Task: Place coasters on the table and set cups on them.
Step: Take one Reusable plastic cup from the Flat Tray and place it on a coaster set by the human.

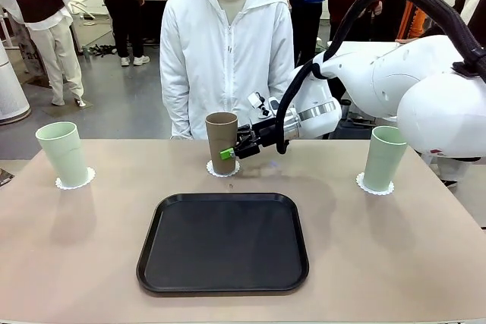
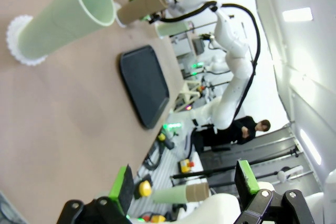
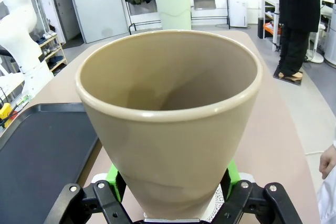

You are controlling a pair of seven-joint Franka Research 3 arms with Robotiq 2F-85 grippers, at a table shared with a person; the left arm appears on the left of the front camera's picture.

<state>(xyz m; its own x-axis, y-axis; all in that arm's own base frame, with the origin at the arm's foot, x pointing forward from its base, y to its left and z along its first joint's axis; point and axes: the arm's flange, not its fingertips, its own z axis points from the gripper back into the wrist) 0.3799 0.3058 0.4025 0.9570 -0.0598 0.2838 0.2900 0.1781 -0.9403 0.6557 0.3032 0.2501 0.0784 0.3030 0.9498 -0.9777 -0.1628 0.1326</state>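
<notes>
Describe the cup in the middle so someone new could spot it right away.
On the beige table, look just past the far edge of the black tray. The brown cup stands there on a white scalloped coaster, between the right claw's fingers. It is the only brown one; the others are mint green.

The front view looks across the table [image 1: 76, 263] from the robot's near side, facing the person [image 1: 226, 51] at the far edge. The left wrist view is rolled sideways, looking along the tabletop from its left end. The right wrist view sits very close behind the brown cup [image 3: 170, 129], facing left. All three share the black tray [image 1: 223, 242] and that cup.
</notes>
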